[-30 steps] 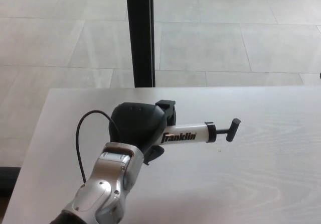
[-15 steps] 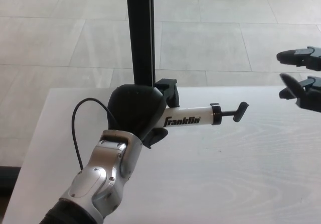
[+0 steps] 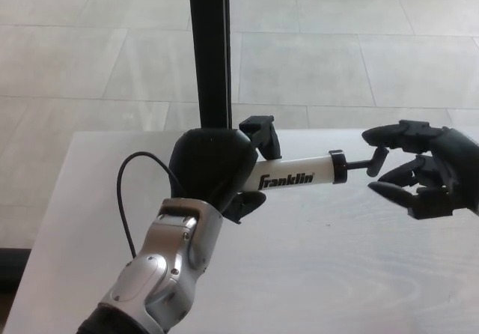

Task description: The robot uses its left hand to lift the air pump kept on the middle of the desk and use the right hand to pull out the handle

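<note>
My left hand (image 3: pixel 212 167) is shut on the white air pump (image 3: pixel 296 176), which carries black "Franklin" lettering and is held level above the desk (image 3: pixel 337 274). The pump's black T-handle (image 3: pixel 376 159) sticks out to the right on a short rod. My right hand (image 3: pixel 426 168) is open just right of the handle, its fingers (image 3: pixel 393 135) spread above and below it without closing on it. A black cable (image 3: pixel 123 199) loops from the back of my left hand down to my arm.
A black post (image 3: pixel 209 49) rises behind the desk's far edge. Beyond it lies a grey tiled floor (image 3: pixel 322 49). The desk's left edge runs diagonally at the lower left.
My right hand has come in from the right and now brackets the handle. My left hand has lifted the pump slightly and shifted it to the right.
</note>
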Robot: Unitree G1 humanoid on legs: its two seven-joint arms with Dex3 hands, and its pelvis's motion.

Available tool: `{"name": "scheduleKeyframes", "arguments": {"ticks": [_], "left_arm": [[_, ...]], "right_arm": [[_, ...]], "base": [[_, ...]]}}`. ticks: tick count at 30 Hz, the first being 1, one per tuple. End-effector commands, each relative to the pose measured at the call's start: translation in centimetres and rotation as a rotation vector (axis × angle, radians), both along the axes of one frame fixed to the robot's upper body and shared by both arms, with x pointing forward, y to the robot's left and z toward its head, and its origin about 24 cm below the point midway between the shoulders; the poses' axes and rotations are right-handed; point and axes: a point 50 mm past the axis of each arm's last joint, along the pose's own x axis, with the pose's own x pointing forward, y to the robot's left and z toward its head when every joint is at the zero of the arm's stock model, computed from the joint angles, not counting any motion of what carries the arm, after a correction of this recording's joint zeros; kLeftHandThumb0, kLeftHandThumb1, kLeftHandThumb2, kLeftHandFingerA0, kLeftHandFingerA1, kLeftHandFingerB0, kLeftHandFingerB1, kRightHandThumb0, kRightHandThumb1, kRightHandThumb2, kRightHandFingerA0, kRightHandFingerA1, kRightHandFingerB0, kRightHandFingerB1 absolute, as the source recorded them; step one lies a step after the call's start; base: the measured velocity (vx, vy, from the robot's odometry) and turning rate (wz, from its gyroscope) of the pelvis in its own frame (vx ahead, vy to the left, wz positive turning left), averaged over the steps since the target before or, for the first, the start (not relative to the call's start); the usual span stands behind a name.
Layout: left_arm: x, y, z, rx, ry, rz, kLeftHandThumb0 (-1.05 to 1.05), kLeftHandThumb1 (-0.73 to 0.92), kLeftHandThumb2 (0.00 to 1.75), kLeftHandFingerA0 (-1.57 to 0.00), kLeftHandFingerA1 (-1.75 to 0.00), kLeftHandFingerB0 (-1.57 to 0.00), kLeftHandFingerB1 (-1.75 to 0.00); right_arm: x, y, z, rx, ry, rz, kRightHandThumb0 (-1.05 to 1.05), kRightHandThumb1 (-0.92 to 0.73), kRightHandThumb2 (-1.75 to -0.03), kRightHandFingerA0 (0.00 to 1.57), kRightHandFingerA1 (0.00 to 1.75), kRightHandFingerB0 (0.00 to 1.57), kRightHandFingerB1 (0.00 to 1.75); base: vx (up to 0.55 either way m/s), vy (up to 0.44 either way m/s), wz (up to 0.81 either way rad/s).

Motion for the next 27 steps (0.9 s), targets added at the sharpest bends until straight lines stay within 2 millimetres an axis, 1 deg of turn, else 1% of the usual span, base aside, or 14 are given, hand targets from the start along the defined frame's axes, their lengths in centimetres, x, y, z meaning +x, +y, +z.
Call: {"name": "scheduleKeyframes", "arguments": {"ticks": [1,3,10,12,15,16,17,19,20,21,23,24,25,27], "left_arm": [[-0.1,0.2,-0.2,-0.040,0.041,0.027,-0.13,0.48,1.17,-0.90,-1.75,-0.72,-1.59],[-0.2,0.0,-0.3,-0.062,0.047,0.020,-0.14,0.47,1.17,-0.92,-1.75,-0.73,-1.60],[-0.6,-0.5,-0.9,-0.071,0.048,0.015,-0.16,0.45,1.19,-0.93,-1.75,-0.79,-1.53],[-0.9,-0.5,-1.1,-0.074,0.056,0.004,-0.17,0.48,1.17,-0.91,-1.75,-0.78,-1.54],[-1.0,-0.5,-1.4,-0.082,0.052,-0.005,-0.16,0.49,1.15,-0.92,-1.75,-0.76,-1.57],[-1.0,-0.6,-1.4,-0.079,0.050,-0.005,-0.22,0.48,1.15,-1.21,-1.39,-0.99,-1.24],[-1.0,-0.6,-1.4,-0.077,0.048,-0.004,-0.17,0.48,1.17,-0.92,-1.75,-0.78,-1.54],[-1.0,-0.6,-1.4,-0.076,0.044,-0.003,-0.17,0.48,1.17,-0.95,-1.75,-0.82,-1.54],[-1.0,-0.6,-1.5,-0.076,0.042,-0.003,-0.17,0.48,1.17,-0.95,-1.75,-0.82,-1.54],[-1.1,-0.6,-1.5,-0.078,0.045,-0.002,-0.24,0.48,1.15,-1.22,-1.40,-1.01,-1.26],[-1.1,-0.6,-1.4,-0.081,0.049,-0.002,-0.24,0.48,1.15,-1.22,-1.40,-1.01,-1.26],[-1.0,-0.6,-1.3,-0.074,0.044,0.004,-0.16,0.48,1.18,-0.92,-1.75,-0.80,-1.56],[-1.0,-0.6,-1.4,-0.081,0.048,0.001,-0.22,0.49,1.14,-1.20,-1.39,-1.01,-1.26],[-1.0,-0.6,-1.4,-0.085,0.048,-0.004,-0.23,0.48,1.16,-1.22,-1.40,-1.01,-1.26]], "right_arm": [[0.0,0.3,-0.3,-0.072,-0.052,-0.001,-0.43,-0.46,-0.54,0.22,1.01,0.42,0.36],[0.1,0.4,-0.5,-0.079,-0.072,-0.018,-0.47,-0.48,-0.54,0.24,0.93,0.42,0.38],[0.5,0.2,-0.7,-0.034,-0.147,-0.092,-0.40,-0.49,-0.55,0.32,1.07,0.53,0.38],[0.5,0.1,-0.7,0.010,-0.205,-0.110,-0.31,-0.56,-0.56,0.63,1.02,0.57,0.43],[0.5,-0.2,-0.6,0.066,-0.238,-0.136,-0.32,-0.68,-0.59,0.74,0.98,0.60,0.43],[0.4,-0.4,-0.5,0.110,-0.258,-0.151,-0.27,-0.76,-0.61,0.87,0.99,0.65,0.49],[0.4,-0.5,-0.4,0.135,-0.290,-0.163,-0.24,-0.77,-0.63,0.94,1.04,0.70,0.55],[0.3,-0.5,-0.3,0.177,-0.326,-0.184,-0.17,-0.74,-0.81,1.09,1.32,0.79,0.73],[0.3,-0.5,-0.2,0.196,-0.342,-0.194,-0.17,-0.74,-0.81,1.09,1.32,0.79,0.73],[0.3,-0.5,-0.2,0.200,-0.350,-0.200,-0.16,-0.73,-0.87,1.06,1.50,0.84,0.85],[0.3,-0.5,-0.1,0.207,-0.363,-0.209,-0.16,-0.73,-0.87,1.06,1.50,0.84,0.85],[0.3,-0.5,0.1,0.222,-0.389,-0.225,-0.14,-0.71,-0.91,0.96,1.55,0.87,1.03],[0.4,-0.5,0.2,0.225,-0.405,-0.229,-0.14,-0.68,-0.95,0.92,1.56,0.86,1.11],[0.4,-0.5,0.2,0.239,-0.421,-0.233,-0.10,-0.64,-1.08,0.91,1.57,0.86,1.31]], "base": [[0.00,0.000,0.00],[0.00,0.000,0.00],[0.00,0.000,0.00],[0.00,0.000,0.00],[0.00,0.000,0.00],[0.00,0.000,0.00],[0.00,0.000,0.00],[0.00,0.000,0.00],[0.00,0.000,0.00],[0.00,0.000,0.00],[0.00,0.000,0.00],[0.00,0.000,0.00],[0.00,0.000,0.00],[0.00,0.000,0.00]]}}
